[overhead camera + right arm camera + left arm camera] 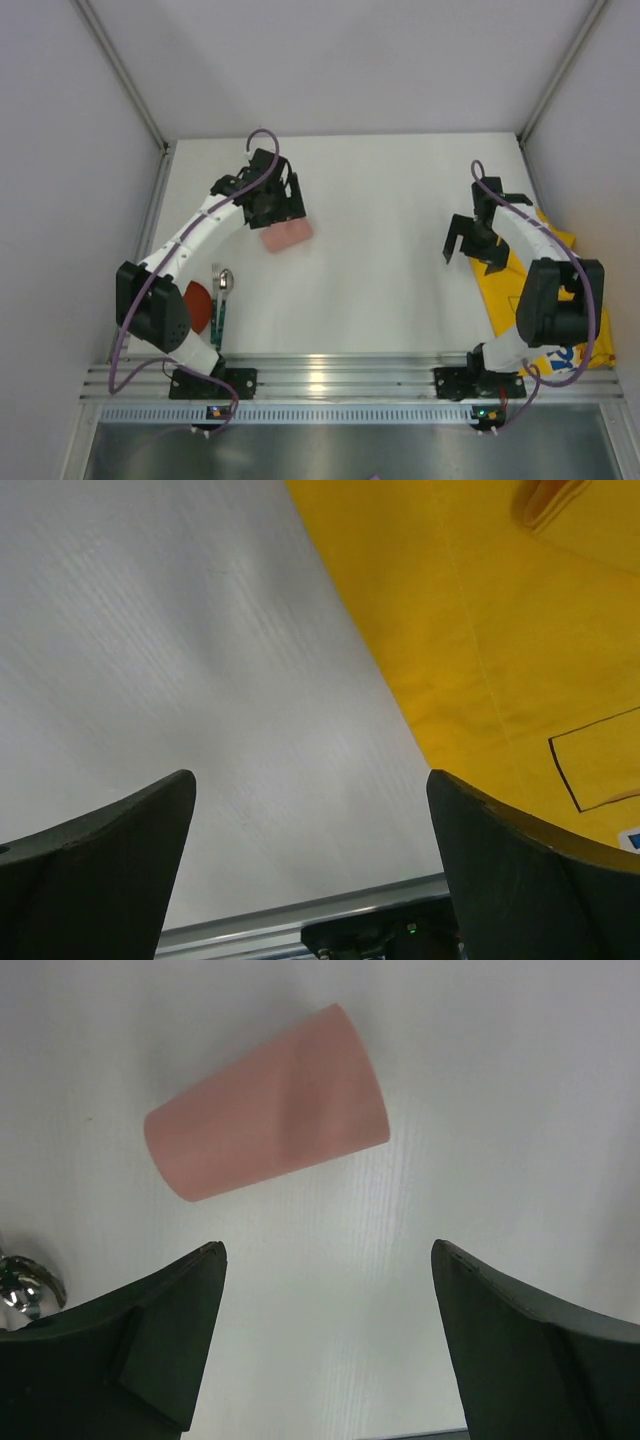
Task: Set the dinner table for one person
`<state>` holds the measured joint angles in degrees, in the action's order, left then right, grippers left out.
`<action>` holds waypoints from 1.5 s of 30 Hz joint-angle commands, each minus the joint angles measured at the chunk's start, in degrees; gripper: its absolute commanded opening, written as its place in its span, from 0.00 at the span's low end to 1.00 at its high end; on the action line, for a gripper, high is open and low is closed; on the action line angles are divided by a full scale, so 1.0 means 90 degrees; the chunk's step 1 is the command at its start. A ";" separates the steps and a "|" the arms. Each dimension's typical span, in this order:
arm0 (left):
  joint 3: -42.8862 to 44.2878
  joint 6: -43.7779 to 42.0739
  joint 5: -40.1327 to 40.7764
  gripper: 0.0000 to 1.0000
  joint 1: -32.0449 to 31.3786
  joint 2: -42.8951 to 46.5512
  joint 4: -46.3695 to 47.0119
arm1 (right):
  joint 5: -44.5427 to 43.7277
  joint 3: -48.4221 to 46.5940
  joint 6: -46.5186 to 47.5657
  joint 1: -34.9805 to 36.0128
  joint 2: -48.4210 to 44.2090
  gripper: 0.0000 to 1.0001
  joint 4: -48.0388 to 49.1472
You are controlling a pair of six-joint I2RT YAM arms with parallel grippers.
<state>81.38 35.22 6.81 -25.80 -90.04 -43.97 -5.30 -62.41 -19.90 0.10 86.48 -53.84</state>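
The dinner table (pixel 380 270) is a white matte top. A pink cup (pixel 287 236) lies on its side on it. Nearer than the cup and a little to its left lies a metal spoon (pixel 224 282), with a green-handled utensil (pixel 216 325) beside it. A red round thing (pixel 198 305) lies just left of these, partly hidden. Well to the right of the cup lies a yellow placemat (pixel 480 640) — it reaches the table's right edge.

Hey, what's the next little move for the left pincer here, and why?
Probably ease the left pincer forward and down so its open fingers straddle the pink cup. The cup lies on its side on the white table, just beyond the fingertips and untouched, and the pincer holds nothing. It likely needs gripping before it can be stood upright.
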 commanded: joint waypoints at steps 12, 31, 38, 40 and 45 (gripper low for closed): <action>-0.0195 -0.0252 0.0396 0.88 -0.0063 -0.0143 -0.0594 | -0.0163 -0.0009 0.0415 -0.0792 0.1786 0.86 0.1206; -0.1190 -0.0252 0.0474 0.84 -0.0151 0.0775 -0.0633 | 0.2120 -0.1042 -0.1185 0.2478 0.2197 0.00 0.1412; -0.1445 -0.0232 0.0464 0.85 -0.0160 0.1322 -0.0642 | 0.2824 -0.2712 -0.2065 0.3348 0.3251 0.00 0.1713; -0.1513 -0.0251 0.0474 0.84 -0.0151 0.1420 -0.0720 | 0.3244 -0.2850 -0.2503 0.3397 0.3447 0.00 0.1997; -0.1679 -0.0329 0.0581 0.85 -0.0160 0.1810 -0.0828 | 0.3996 -0.3240 -0.3520 0.3553 0.3975 0.00 0.3208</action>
<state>67.11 32.99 10.44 -27.07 -76.66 -49.84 24.29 -87.85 -43.22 30.72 119.81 -33.54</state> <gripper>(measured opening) 0.847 0.010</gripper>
